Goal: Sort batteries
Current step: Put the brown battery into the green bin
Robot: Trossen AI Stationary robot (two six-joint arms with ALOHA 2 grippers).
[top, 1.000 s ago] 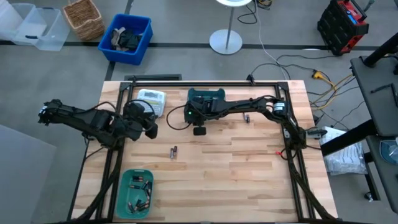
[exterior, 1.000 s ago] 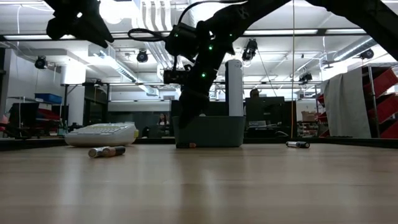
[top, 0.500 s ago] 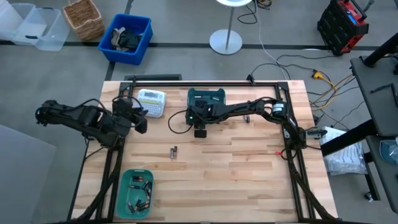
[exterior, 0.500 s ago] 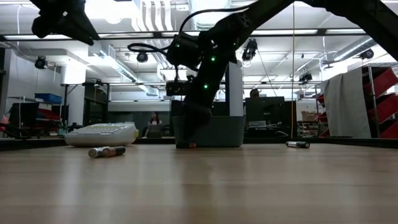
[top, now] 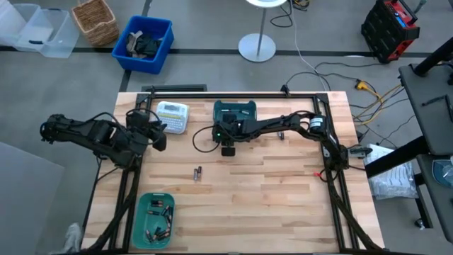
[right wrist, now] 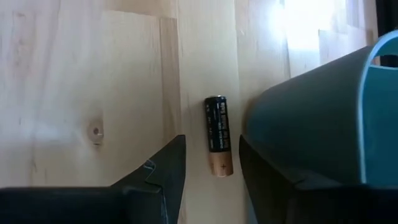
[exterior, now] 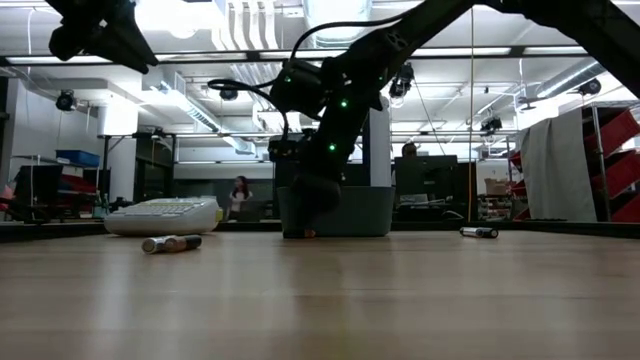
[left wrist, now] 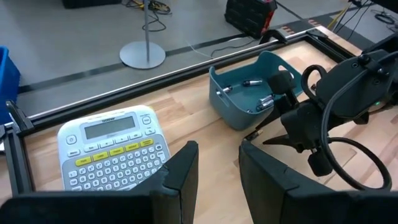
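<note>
High view: we see the right gripper (top: 227, 149) low beside the dark teal plastic bin (top: 234, 112) on the pale wooden worktop (top: 269, 191). Right wrist view: fingers (right wrist: 155, 177) narrowly parted, straddling a black, gold-tipped cylindrical battery (right wrist: 217, 135), presumably for pickup. Left gripper (left wrist: 217, 171) waits, fingers parted, empty.

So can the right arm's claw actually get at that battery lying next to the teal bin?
Probably yes. The right claw hangs open right over the battery, fingers either side. The bin sits close beside it, so one finger has little room, but nothing covers the battery.
</note>
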